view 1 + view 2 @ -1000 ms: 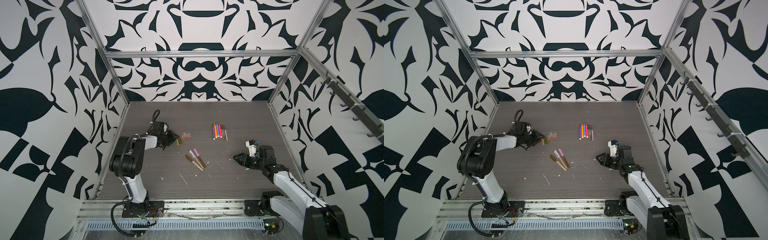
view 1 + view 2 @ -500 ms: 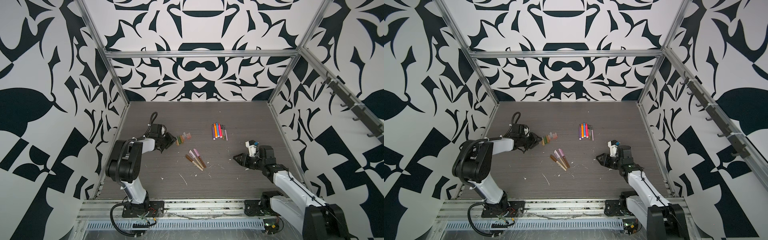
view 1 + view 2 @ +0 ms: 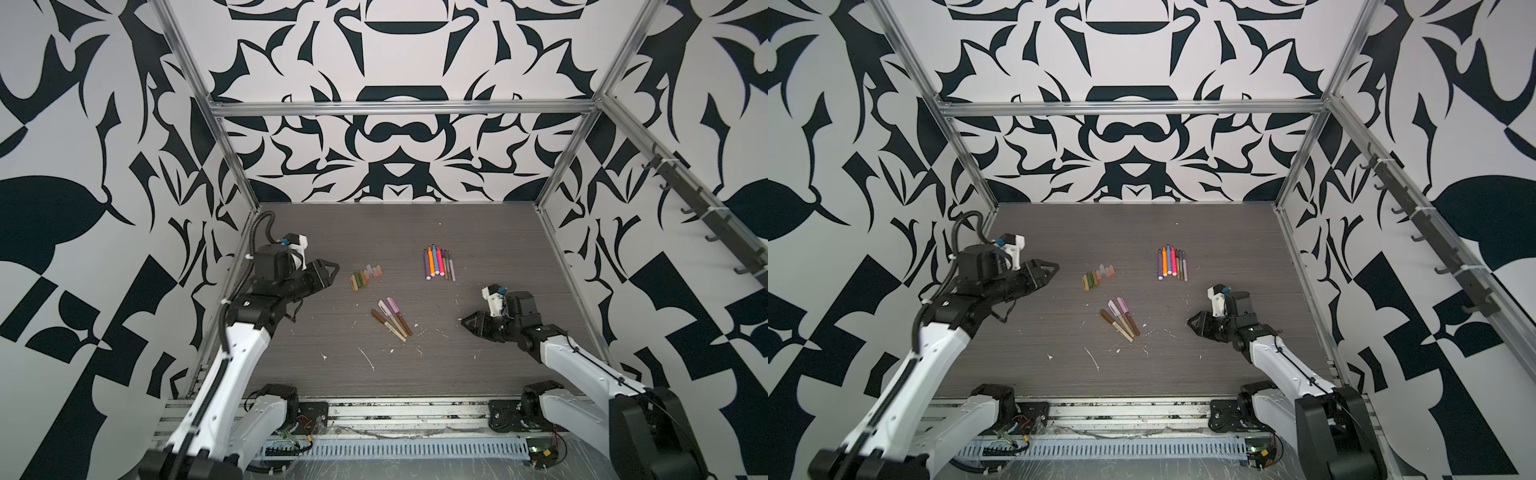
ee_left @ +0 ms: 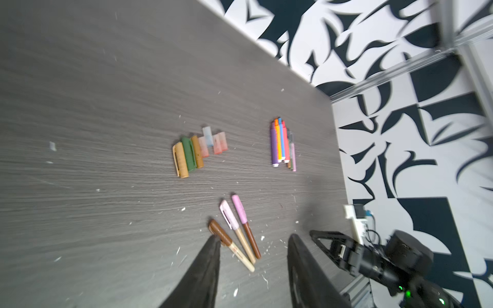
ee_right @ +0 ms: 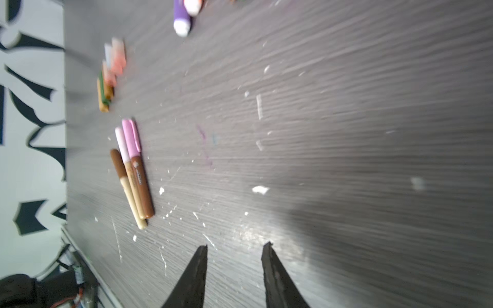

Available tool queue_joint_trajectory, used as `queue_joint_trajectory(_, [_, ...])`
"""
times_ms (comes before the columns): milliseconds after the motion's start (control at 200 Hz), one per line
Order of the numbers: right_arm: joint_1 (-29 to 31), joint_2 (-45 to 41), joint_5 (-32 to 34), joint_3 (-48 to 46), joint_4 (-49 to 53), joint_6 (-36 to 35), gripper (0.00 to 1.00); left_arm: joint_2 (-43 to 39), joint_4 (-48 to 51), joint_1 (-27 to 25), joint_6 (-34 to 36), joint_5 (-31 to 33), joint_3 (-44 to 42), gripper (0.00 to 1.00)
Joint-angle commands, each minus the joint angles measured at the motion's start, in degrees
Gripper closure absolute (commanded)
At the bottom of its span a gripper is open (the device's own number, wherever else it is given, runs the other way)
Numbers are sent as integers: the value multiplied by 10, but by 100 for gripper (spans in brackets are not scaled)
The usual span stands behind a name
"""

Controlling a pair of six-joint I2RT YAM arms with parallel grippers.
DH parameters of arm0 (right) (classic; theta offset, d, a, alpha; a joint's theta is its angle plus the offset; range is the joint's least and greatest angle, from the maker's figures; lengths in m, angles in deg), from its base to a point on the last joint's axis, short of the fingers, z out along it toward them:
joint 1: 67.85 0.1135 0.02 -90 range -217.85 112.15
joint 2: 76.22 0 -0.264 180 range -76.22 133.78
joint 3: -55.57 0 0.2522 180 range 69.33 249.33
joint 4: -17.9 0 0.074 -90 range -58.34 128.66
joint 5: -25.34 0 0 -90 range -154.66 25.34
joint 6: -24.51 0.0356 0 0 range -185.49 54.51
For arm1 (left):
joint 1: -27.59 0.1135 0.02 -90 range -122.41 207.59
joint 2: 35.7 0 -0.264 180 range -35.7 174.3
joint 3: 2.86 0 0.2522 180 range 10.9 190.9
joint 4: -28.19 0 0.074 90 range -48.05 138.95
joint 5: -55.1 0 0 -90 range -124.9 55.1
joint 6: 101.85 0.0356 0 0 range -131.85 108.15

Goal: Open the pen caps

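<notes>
Three capped pens (image 3: 390,318) (image 3: 1120,318) (image 4: 234,229) (image 5: 132,170) lie side by side mid-table: brown, lilac and pink caps on tan and brown bodies. Loose pen caps (image 3: 365,276) (image 3: 1097,277) (image 4: 198,152) (image 5: 110,74), tan, green, brown and pale pink, sit in a cluster behind them. A row of uncapped pens (image 3: 438,264) (image 3: 1172,264) (image 4: 282,145) lies further right. My left gripper (image 3: 332,275) (image 3: 1054,270) (image 4: 254,237) hangs open and empty, left of the caps. My right gripper (image 3: 463,322) (image 3: 1191,322) (image 5: 235,245) is open and empty, low over the table right of the capped pens.
White flecks of debris (image 3: 368,358) (image 5: 260,190) are scattered over the dark wood-grain table (image 3: 374,224), mostly near its front. Patterned walls and aluminium frame rails (image 3: 569,266) close in both sides and the back.
The left arm has risen and drawn its gripper back to the left, away from the cap cluster, with the jaws a little wider. The right gripper has barely moved.
</notes>
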Motion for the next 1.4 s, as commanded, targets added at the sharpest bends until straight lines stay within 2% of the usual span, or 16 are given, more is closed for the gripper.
queue_joint_trajectory(0, [105, 24, 97, 26, -42, 46, 63, -45, 146, 3, 70, 33, 14, 52])
queue_joint_trajectory(90, [196, 97, 149, 60, -74, 72, 63, -75, 124, 3, 63, 30, -5, 51])
queue_joint_trajectory(195, [279, 198, 178, 144, -61, 58, 63, -81, 83, 4, 45, 29, -29, 50])
queue_joint_trajectory(345, [355, 281, 221, 238, -11, 32, 63, -46, 104, 12, 56, 15, -16, 51])
queue_joint_trajectory(675, [424, 360, 275, 339, 66, -15, 65, -55, 92, 25, 49, 14, -25, 50])
queue_joint_trajectory(1060, [445, 405, 302, 384, 103, -25, 68, -58, 92, 26, 49, 18, -26, 51])
queue_joint_trajectory(1220, [475, 426, 358, 407, 142, -29, 73, -55, 93, 26, 49, 23, -25, 51])
queue_joint_trajectory(1395, [518, 452, 417, 438, 182, -32, 73, -54, 93, 26, 49, 25, -26, 51])
